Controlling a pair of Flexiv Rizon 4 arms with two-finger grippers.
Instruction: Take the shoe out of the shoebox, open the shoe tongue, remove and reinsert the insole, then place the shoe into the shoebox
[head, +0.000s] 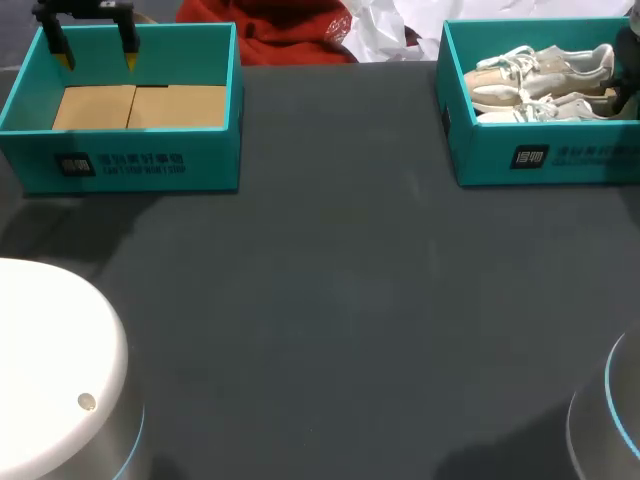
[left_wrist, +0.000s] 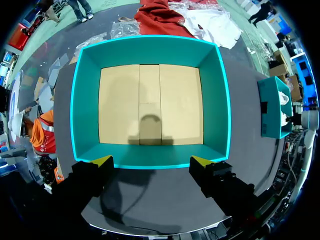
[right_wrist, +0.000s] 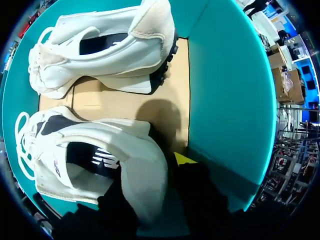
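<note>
Counting left to right: two teal boxes, two shoes, two grippers on one dark table (head: 330, 300). At the far left stands the left box (head: 130, 160), lidless, with only a tan cardboard liner (head: 140, 105) on its floor. The left gripper (head: 97, 52) hangs over this box's near edge, holding nothing. Its jaws are spread wide, about as wide as the liner in the left wrist view.

Well apart, at the far right, is the shoebox (head: 540, 155), also lidless. Both shoes are inside, pale, toes pointing left and laces loose. The far shoe (head: 545, 65) lies against the back wall and the near shoe (head: 535, 108) just beside it, toward the front wall.

The right gripper (right_wrist: 152, 175) is down inside the shoebox's right end, at the near shoe's heel. Cannot tell whether it grips the heel or is merely around it.
</note>
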